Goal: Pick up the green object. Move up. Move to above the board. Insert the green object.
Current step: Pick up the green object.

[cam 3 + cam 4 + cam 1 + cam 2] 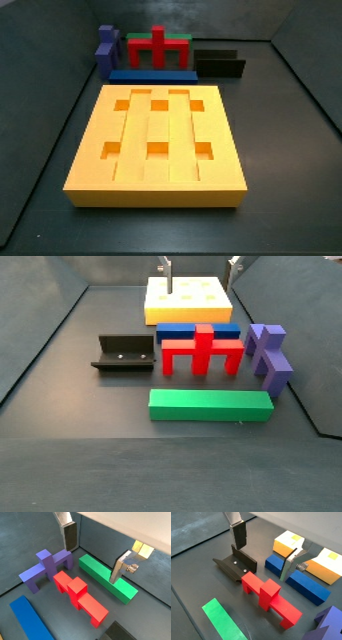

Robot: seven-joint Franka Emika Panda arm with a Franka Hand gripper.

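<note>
The green object (210, 405) is a long plain bar lying flat on the dark floor in front of the red piece; it also shows in both wrist views (107, 579) (224, 619) and, partly hidden behind the red piece, in a side view (134, 38). The board (156, 135) is a large yellow block with six square holes, seen too in a side view (187, 298) and a wrist view (288, 544). My gripper (201, 264) hangs high above the pieces, open, with nothing between its fingers (69, 534). It overlaps the green object in one wrist view and is apart from it in the other.
A red pronged block (203, 351) and a flat blue bar (198, 330) lie between the green object and the board. A purple piece (270, 354) stands beside them. The fixture (123, 354) sits on the other side. Dark walls enclose the floor.
</note>
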